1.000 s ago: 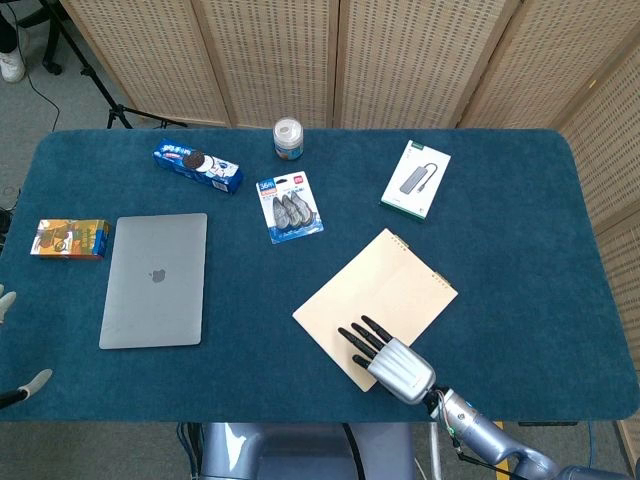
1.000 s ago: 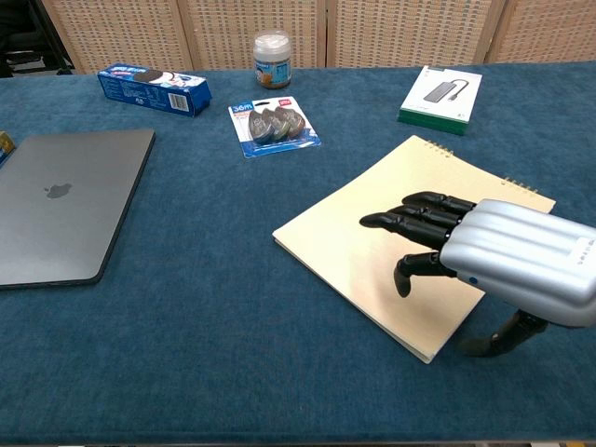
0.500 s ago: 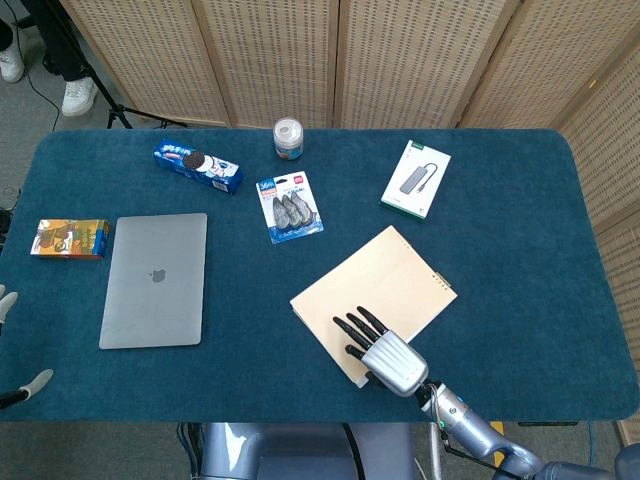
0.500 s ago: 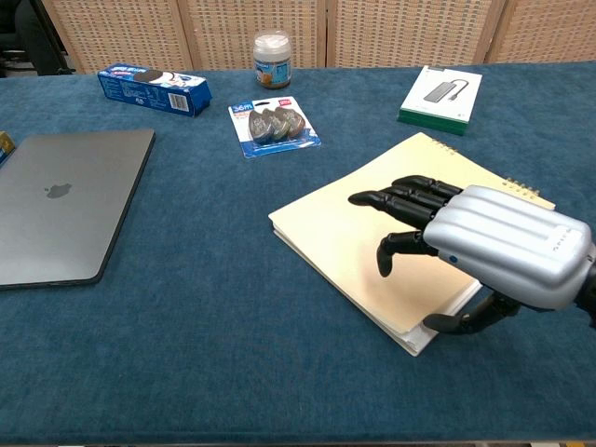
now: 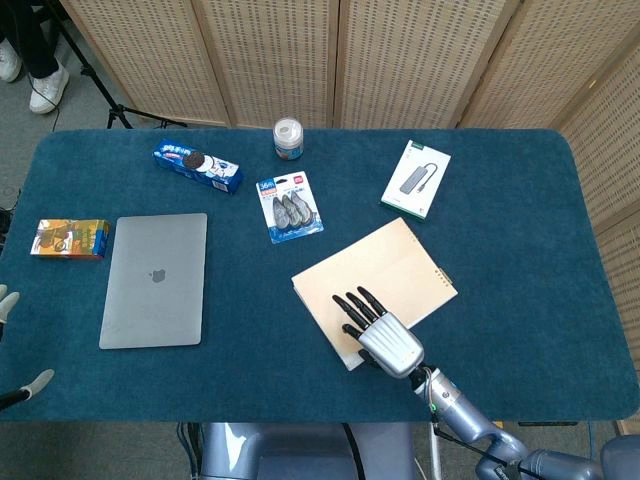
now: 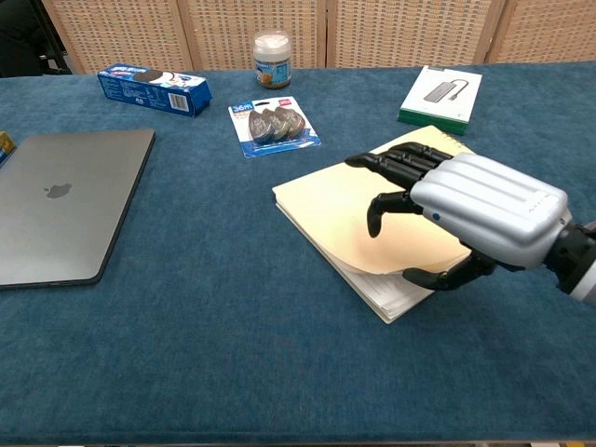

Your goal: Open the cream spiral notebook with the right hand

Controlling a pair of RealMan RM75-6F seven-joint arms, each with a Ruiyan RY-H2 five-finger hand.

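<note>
Chest view shows our right hand (image 6: pixel 466 212) over the near right corner of the notebook (image 6: pixel 358 200), fingers above the cream cover and thumb under it, so we hold the cover bent up off the white pages (image 6: pixel 386 296). From the head view the hand (image 5: pixel 385 338) sits at the notebook's (image 5: pixel 390 265) near edge, fingers pointing away from us. Beyond the fingertips and to their left lies the blister pack (image 6: pixel 273 127), with the jar (image 6: pixel 271 47) behind it. Ahead of the hand lies the green-edged box (image 6: pixel 441 93). Far to its left on the tabletop (image 6: pixel 205 307) rest the laptop (image 6: pixel 60 200) and the cookie box (image 6: pixel 154 86). Our left hand (image 5: pixel 8 300) barely shows; it is open and empty.
</note>
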